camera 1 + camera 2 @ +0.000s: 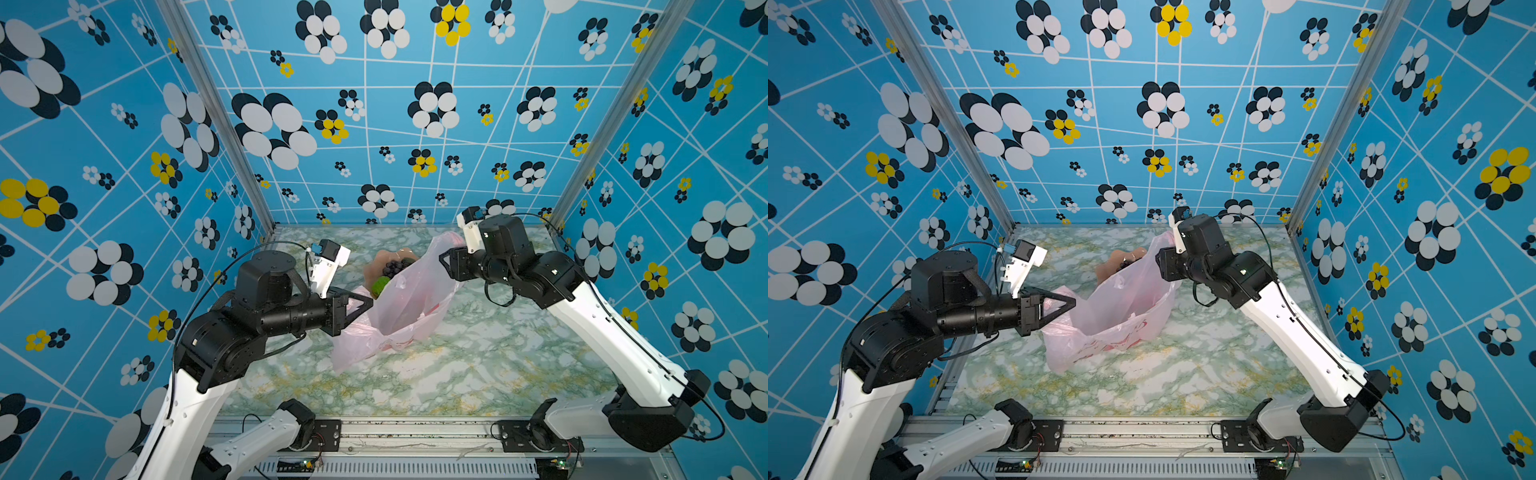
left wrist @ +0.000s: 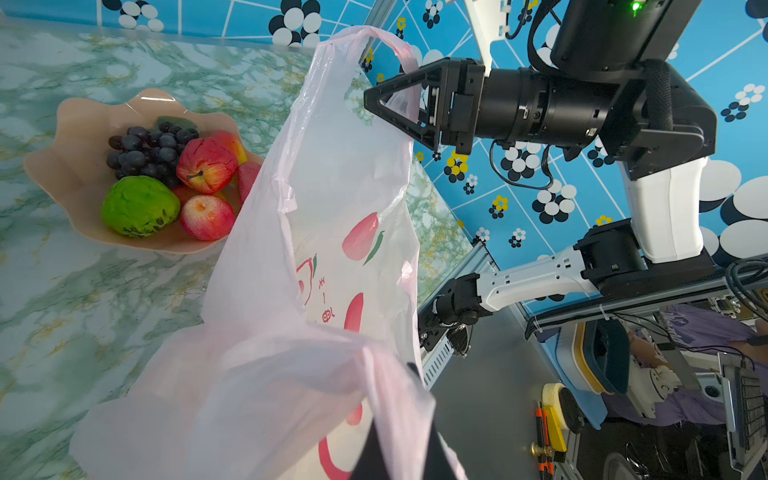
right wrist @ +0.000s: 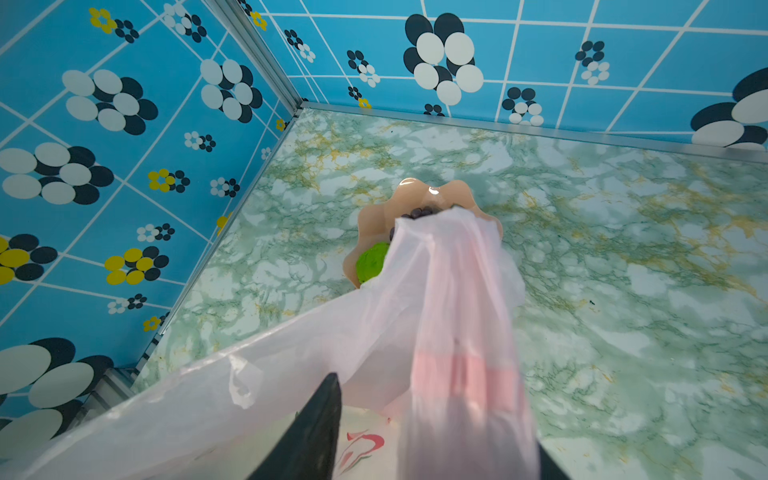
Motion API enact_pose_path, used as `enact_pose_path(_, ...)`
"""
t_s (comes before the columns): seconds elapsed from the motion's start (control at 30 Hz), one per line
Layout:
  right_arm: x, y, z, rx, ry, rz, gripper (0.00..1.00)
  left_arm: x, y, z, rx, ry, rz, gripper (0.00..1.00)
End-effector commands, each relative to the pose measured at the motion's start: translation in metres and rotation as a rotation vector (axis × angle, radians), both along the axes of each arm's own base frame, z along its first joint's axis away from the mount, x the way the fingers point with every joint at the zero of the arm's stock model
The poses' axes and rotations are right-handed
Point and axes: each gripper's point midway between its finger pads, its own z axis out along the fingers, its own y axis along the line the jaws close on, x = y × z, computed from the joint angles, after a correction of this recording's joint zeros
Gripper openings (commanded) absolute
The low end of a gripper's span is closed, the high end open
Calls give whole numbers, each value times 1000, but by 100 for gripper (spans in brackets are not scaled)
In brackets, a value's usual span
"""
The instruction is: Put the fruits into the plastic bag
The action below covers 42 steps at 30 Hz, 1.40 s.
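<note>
We see bright, even light, glare on the peach-pink scalloped bowl (image 2: 83, 137), and the translucent pale-pink plastic bag (image 3: 457, 374) blurred up close.

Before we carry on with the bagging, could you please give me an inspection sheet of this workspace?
Surface: green-marbled table, no spills seen.
Job's things: bag held up, mouth open; fruits lie in the bowl behind it.
Clutter: nothing seen.
Grippers: left gripper shut on bag; right gripper open, bag handle between its fingers.
Cables: black cable loops under the right wrist, off the bag.
Surroundings: blue flowered walls.
</note>
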Motion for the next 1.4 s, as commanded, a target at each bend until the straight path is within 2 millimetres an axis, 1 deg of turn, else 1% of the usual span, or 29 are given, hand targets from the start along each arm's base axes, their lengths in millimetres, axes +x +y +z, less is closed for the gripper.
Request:
enact_pose_path(0.0, 1, -6, 2, -8, 29, -19, 54, -8, 3, -5, 19, -5, -15, 0)
enact_pose_path(0.13, 9, -12, 3, -1, 34, -42, 57, -8, 3, -8, 27, -2, -18, 0)
enact_pose_path(0.2, 11, -12, 5, 1, 45, -40, 56, -8, 3, -9, 27, -2, -18, 0)
enact_pose_path(0.23, 11, -11, 6, 2, 48, -36, 53, -7, 3, -9, 27, 0, -18, 0)
enact_pose_path(0.27, 11, -10, 7, 6, 55, -30, 49, -8, 3, -9, 26, 2, -17, 0)
enact_pose_path(0.3, 10, -9, 9, 12, 58, -24, 41, -8, 3, -9, 26, 0, -16, 0)
enact_pose_path(0.37, 5, -7, 12, 32, 69, -15, 22, -7, 4, -9, 29, 1, -11, 0)
enact_pose_path(0.47, -7, -8, 18, 67, 86, 3, 3, -5, 4, -10, 34, 6, -7, 0)
enact_pose_path(0.5, -12, -10, 19, 73, 95, 10, 0, -4, 3, -10, 35, 7, -7, 0)
enact_pose_path(0.6, -24, -17, 22, 66, 110, 17, 0, 3, 1, -11, 39, 18, 8, 0)
enact_pose_path(0.67, -33, -28, 29, 50, 104, 3, 0, 9, -2, -11, 37, 38, 23, 0)
enact_pose_path(0.77, -51, -57, 59, 46, 29, -51, 0, 17, -15, -4, -20, 80, 4, 0)
enact_pose_path(0.8, -57, -73, 74, 53, -23, -90, 0, 21, -22, 1, -49, 89, -8, 0)
enact_pose_path(0.87, -66, -97, 95, 61, -109, -159, 0, 33, -36, 12, -107, 98, -28, 0)
enact_pose_path(0.93, -68, -116, 108, 46, -183, -220, 0, 49, -47, 23, -151, 106, -31, 0)
enact_pose_path(0.97, -65, -124, 115, 29, -227, -253, 0, 60, -53, 30, -172, 107, -26, 0)
enact_pose_path(1.03, -53, -120, 129, 29, -302, -250, 0, 92, -63, 40, -192, 104, 1, 0)
enact_pose_path(1.07, -44, -116, 135, 38, -341, -248, 0, 108, -65, 49, -204, 86, 21, 0)
enact_pose_path(1.13, -22, -102, 159, 90, -441, -214, 0, 146, -68, 72, -244, 38, 63, 0)
enact_pose_path(1.17, -13, -93, 174, 116, -497, -185, 0, 160, -68, 86, -269, 8, 76, 0)
enact_pose_path(1.2, -5, -85, 194, 147, -567, -159, 0, 174, -69, 105, -299, -36, 80, 0)
enact_pose_path(1.23, -5, -79, 220, 190, -641, -137, 0, 184, -71, 125, -329, -94, 75, 0)
enact_pose_path(1.27, -7, -71, 248, 248, -715, -97, 0, 189, -70, 151, -357, -179, 73, 0)
enact_pose_path(1.3, -13, -63, 276, 307, -784, -47, 0, 191, -68, 176, -381, -271, 83, 0)
enact_pose_path(1.37, -31, -52, 321, 416, -886, 57, 0, 183, -58, 221, -428, -447, 101, 0)
